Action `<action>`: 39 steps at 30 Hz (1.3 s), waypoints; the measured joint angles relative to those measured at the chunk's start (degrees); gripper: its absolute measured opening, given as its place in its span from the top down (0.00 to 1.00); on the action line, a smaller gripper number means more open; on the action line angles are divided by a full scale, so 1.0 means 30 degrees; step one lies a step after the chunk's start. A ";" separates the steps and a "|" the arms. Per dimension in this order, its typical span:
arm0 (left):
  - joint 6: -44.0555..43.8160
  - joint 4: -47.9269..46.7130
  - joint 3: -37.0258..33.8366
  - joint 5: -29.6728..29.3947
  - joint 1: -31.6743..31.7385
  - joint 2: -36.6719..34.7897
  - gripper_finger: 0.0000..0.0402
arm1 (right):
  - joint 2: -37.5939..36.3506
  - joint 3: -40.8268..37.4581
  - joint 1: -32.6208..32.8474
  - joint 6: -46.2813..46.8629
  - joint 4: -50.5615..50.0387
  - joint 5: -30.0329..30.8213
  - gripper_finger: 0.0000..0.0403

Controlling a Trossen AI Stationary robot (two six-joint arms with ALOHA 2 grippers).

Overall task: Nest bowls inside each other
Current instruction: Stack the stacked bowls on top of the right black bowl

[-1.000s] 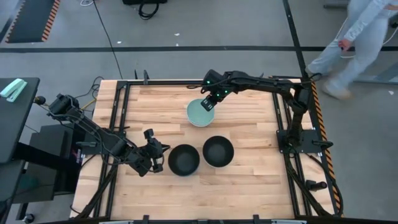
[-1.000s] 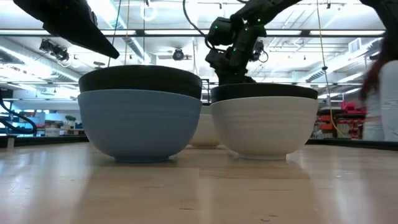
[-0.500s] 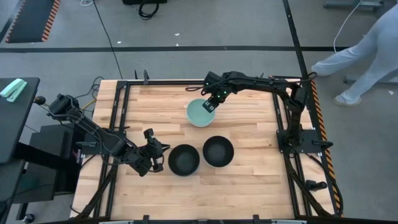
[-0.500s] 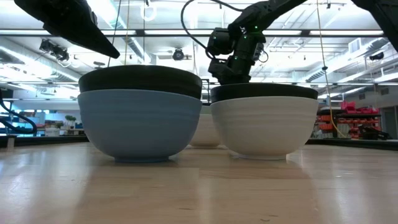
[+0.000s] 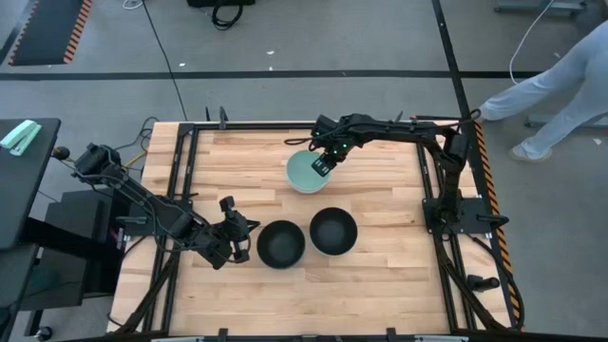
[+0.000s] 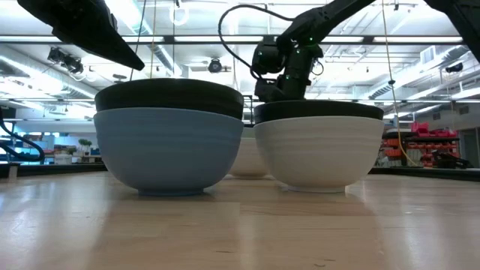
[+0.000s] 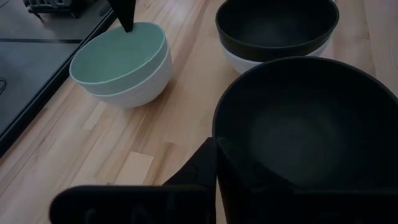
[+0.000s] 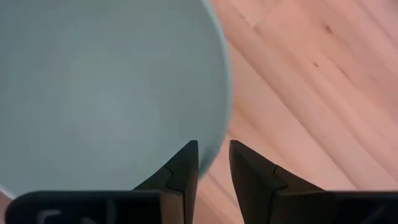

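Note:
A mint green bowl (image 5: 304, 173) sits nested in a white bowl (image 7: 130, 87) at the table's middle far part. Nearer, a black bowl (image 5: 281, 243) sits in a blue bowl (image 6: 169, 150). To its right a second black bowl (image 5: 333, 231) sits in a second white bowl (image 6: 319, 154). My right gripper (image 5: 323, 163) is over the mint bowl's right rim, open around it. My left gripper (image 5: 243, 245) is shut and empty, raised above rim height, just left of the black-in-blue pair. My right gripper has the mint bowl's rim (image 8: 219, 138) on its right side, one finger (image 8: 184, 165) inside the bowl and the other (image 8: 249, 168) outside. The fingers point down from above. The bowl stays upright in the white bowl on the table.
The three bowl pairs stand close together in the table's middle. Bare wood lies to the left, right and near side. Black frame rails (image 5: 439, 199) run along the table's edges. A person (image 5: 560, 85) moves on the floor beyond the far right corner.
My right gripper has shifted a little toward the table's right and near edges along the mint bowl's rim. The bowls stand where they were. The person beyond the table has walked on.

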 joint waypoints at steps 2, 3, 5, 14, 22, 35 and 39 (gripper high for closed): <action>0.0000 0.0000 0.0000 0.0000 0.0000 0.0000 0.95 | 0.0000 -0.0301 0.0000 -0.0021 0.0501 -0.0298 0.75; 0.0000 0.0006 0.0000 0.0000 0.0000 0.0000 0.95 | 0.0000 -0.0430 0.0000 -0.0021 0.0758 -0.0448 0.75; 0.0000 0.0007 0.0000 0.0000 0.0000 0.0000 0.94 | 0.0000 -0.0673 -0.0002 -0.0020 0.1144 -0.0654 0.75; 0.0000 0.0007 0.0000 0.0007 0.0000 0.0000 0.95 | -0.0015 -0.1732 0.0000 0.0045 0.2008 -0.0918 0.75; 0.0007 0.0004 0.0000 0.0007 0.0000 0.0000 0.95 | -0.0015 -0.2152 0.0000 0.0037 0.3014 -0.1223 0.75; 0.0007 0.0007 0.0000 0.0007 0.0000 0.0000 0.95 | -0.0015 -0.2152 0.0080 0.0533 0.3390 -0.1607 0.76; 0.0007 0.0007 0.0000 0.0007 0.0000 0.0000 0.96 | -0.0015 -0.2152 0.0229 0.0997 0.3388 -0.1623 0.81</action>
